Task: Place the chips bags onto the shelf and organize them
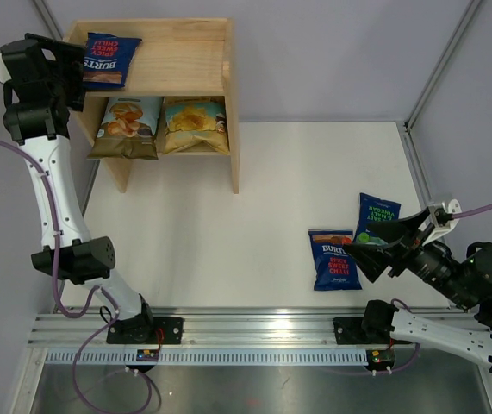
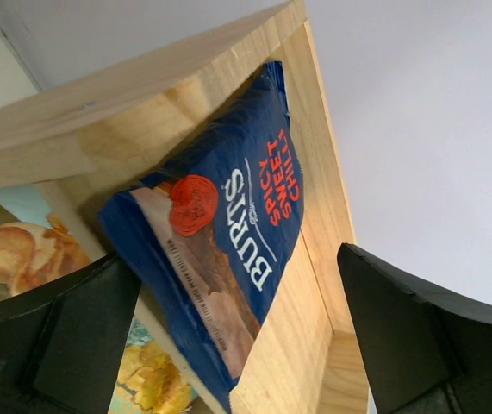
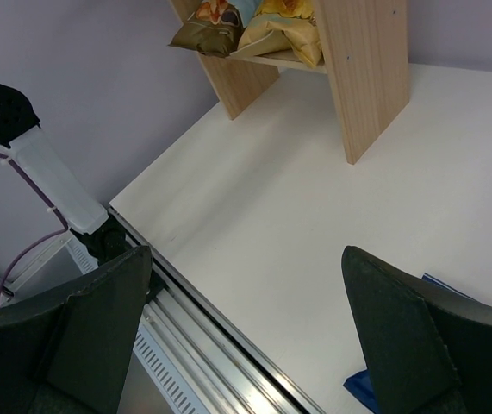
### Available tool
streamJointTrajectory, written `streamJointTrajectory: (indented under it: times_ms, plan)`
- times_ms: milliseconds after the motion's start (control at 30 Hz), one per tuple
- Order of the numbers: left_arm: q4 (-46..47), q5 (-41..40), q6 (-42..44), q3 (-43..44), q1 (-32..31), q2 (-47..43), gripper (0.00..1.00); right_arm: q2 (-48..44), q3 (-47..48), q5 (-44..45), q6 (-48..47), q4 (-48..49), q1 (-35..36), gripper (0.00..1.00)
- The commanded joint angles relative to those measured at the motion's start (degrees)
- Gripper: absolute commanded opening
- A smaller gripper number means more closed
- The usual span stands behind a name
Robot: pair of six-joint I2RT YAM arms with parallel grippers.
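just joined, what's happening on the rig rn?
The left gripper stands open at the top tier of the shelf, where a Burts Spicy Sweet Chilli bag lies ungripped. The Cassava Chips bag and a yellow bag sit on the lower tier. The right gripper hovers open by two bags on the table: a second Burts bag and a dark-blue green-lettered bag.

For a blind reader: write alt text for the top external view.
A dark-blue Burts bag lies atop the shelf by the open jaws of the left arm; two bags sit below. Two blue bags lie on the table near the right arm.
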Motion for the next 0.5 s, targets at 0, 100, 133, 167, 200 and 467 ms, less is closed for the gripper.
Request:
streamJointTrajectory:
  times_ms: [0,100,133,167,200,467]
  plan:
    - [-5.58,-2.28,4.05,-0.05,1.67,-2.93,0.99,2.47,0.36,2.73,1.03,0.62,-0.10,1.00]
    - [-4.79,-0.88,4.66,-2.69,3.07,-5.31,0.99,6.25,0.89,5.54,2.08,-1.23,-0.10,0.99]
    - [-4.53,-0.44,5.01,-3.04,3.86,-6.36,0.99,8.61,0.98,6.59,2.52,-2.02,-0.10,1.00]
    - [-4.61,-0.17,5.28,-3.39,4.21,-6.89,0.99,9.76,0.98,7.30,2.79,-2.37,-0.01,0.99]
    - [-4.53,0.35,5.54,-3.83,4.48,-7.42,0.99,10.99,0.98,8.09,3.05,-2.55,-0.10,0.99]
    - [-2.34,5.18,12.56,-5.67,6.15,-15.85,0.99,25.15,0.72,11.18,4.28,-0.62,-2.29,1.00]
